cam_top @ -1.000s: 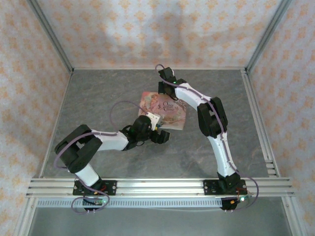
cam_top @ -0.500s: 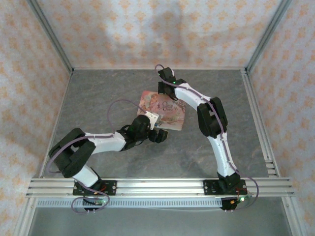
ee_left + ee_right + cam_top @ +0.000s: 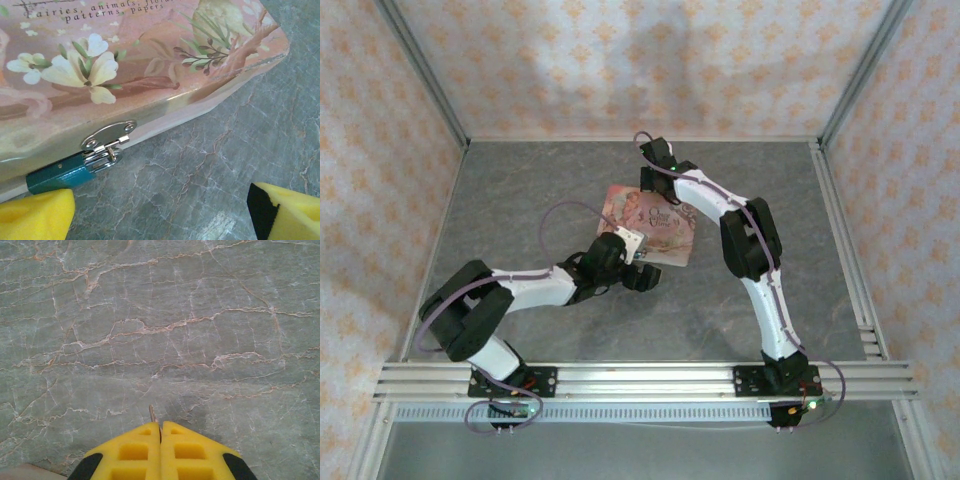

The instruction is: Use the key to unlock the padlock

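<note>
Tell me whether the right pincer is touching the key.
Touching. Right wrist view: the right pincer is shut on the key, whose tip sticks out in front.

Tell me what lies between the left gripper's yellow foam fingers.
Bare grey marbled tabletop, in the left wrist view; the small teal padlock sits beside one finger.

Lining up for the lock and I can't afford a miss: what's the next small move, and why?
Probably nudge the left gripper sideways to centre the padlock between its open fingers. The padlock hangs from the hasp on the box, just above one finger rather than in the gap, while the right gripper is shut on the key over the table.
</note>
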